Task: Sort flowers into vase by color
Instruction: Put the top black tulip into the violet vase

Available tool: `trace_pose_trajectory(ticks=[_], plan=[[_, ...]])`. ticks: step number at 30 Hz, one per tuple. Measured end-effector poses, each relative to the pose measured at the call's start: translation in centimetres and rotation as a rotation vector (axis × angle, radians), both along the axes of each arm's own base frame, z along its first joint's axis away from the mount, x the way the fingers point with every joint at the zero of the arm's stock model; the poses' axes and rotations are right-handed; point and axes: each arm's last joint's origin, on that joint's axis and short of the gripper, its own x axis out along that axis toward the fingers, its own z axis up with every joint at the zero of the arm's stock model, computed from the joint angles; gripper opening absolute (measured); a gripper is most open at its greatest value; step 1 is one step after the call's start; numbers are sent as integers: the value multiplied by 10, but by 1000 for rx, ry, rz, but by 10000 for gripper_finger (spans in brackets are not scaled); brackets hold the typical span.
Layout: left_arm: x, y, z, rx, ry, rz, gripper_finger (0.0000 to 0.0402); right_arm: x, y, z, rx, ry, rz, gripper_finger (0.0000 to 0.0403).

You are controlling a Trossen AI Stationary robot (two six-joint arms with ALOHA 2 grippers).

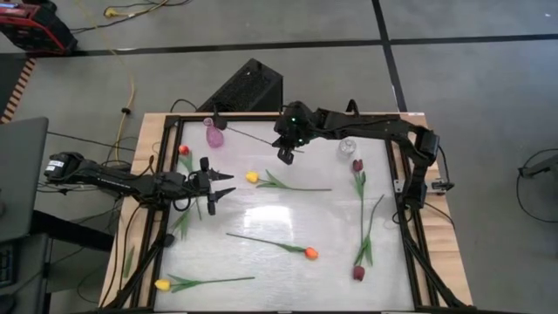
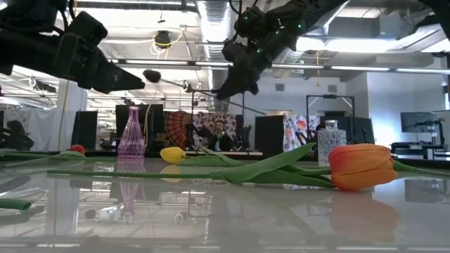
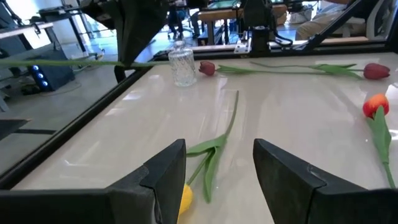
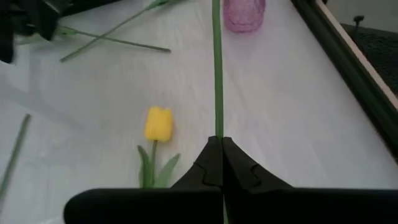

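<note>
I have the right gripper (image 1: 285, 157) up in the upper middle of the overhead frame, fingers pinched together on a thin green stem (image 4: 217, 68); that stem runs off toward the pink vase (image 1: 214, 133) at the upper left of the worktop (image 1: 288, 218), its dark head just beside the vase mouth, though I cannot tell whether it is inside; the left gripper (image 1: 225, 184) hangs at the left side of the frame over the worktop, fingers apart and holding nothing; a yellow tulip (image 1: 253, 178) lies between the two grippers, its stem trailing to the right; a clear glass vase (image 1: 348, 147) stands at the upper right, with a maroon tulip (image 1: 357, 166) just below it; an orange tulip (image 1: 309, 253) lies lower centre; a second maroon one (image 1: 357, 273) sits lower right; another yellow one (image 1: 162, 284) lies lower left; a red one (image 1: 184, 150) rests near the left edge.
</note>
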Motion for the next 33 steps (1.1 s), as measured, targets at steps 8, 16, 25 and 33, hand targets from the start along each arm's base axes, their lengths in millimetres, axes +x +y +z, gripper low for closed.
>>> trace_pose_trajectory(ticks=[8,16,25,33], plan=[[0,0,-1,0,9,0,178,11,3,15,32,-202,80,17],[0,0,-1,0,9,1,178,28,20,40,-59,-649,157,18],[0,1,1,1,-12,21,178,61,11,17,-115,-1138,159,18],[-4,2,6,-60,-63,51,178,118,-31,-11,-64,-1300,136,18]])
